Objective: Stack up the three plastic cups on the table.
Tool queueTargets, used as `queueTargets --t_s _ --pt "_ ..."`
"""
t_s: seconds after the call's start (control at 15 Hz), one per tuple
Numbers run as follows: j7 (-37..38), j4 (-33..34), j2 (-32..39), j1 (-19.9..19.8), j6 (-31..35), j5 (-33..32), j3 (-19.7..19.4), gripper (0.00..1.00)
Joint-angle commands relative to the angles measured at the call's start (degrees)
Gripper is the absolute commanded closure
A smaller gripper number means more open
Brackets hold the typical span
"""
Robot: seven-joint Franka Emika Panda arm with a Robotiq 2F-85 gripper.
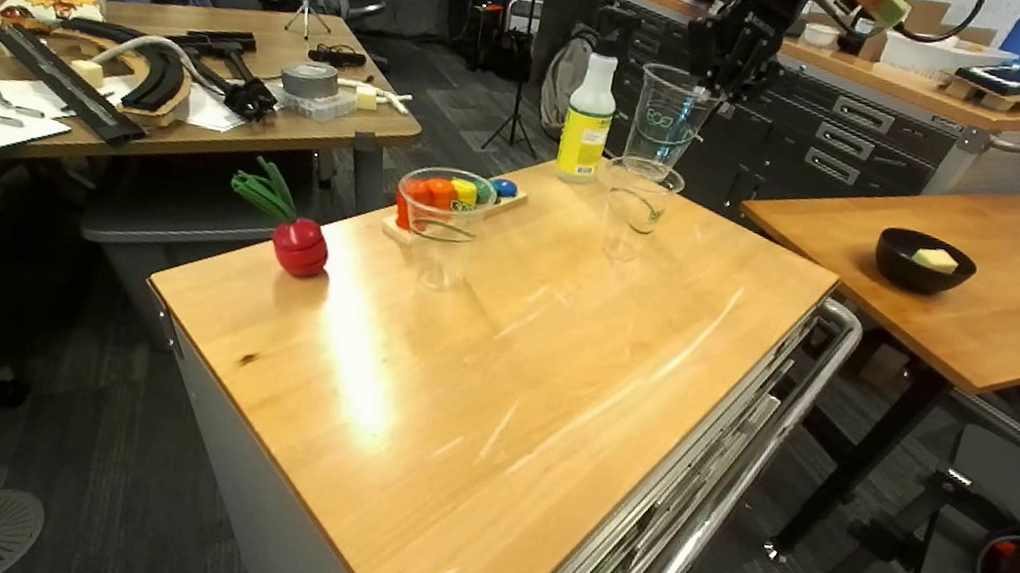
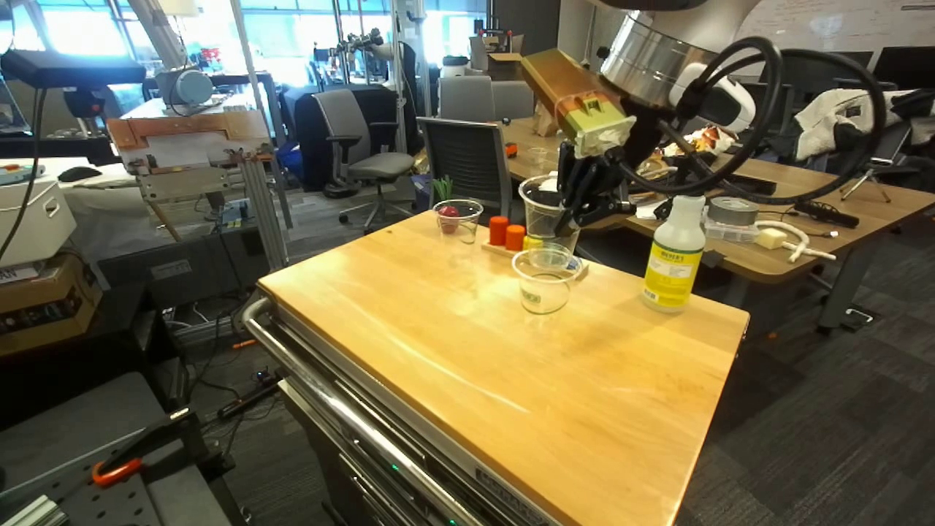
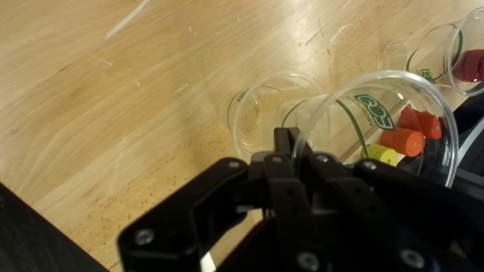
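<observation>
Butcher-block tabletop [image 1: 492, 405] is hosting, it seems, the first stacking: the nearly closed gripper [image 3: 289, 143] is pinching one clear cup [image 1: 663, 125] over the receiving cup [image 1: 633, 219], its entry being unclear. Lowering will be needing good centring. Left in both exterior views, the third cup [image 1: 441, 241] is standing; near the receiving cup, a yellow-labelled bottle [image 1: 585, 126] may be hindering.

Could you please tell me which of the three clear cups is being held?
It is the highest cup, gripped by the tool; the cup below it and the farther cup both stand on the table.
</observation>
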Motion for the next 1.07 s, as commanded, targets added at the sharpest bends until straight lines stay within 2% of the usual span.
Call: queueTargets --t_s 0.0,0.33,0.4,0.47,1.0 --pt "1.1 4.8 3.4 -0.6 -3.5 -0.9 0.4 0.99" --pt "2.3 8.1 7.0 -0.8 -6.1 -1.8 0.4 0.99" --pt "2.3 8.8 7.5 -0.9 -6.0 -1.8 0.4 0.71" --pt "2.3 9.2 7.9 -0.9 -5.9 -1.8 0.5 0.7" --pt "3.0 10.6 7.2 -0.8 -6.0 -2.0 0.5 0.09"
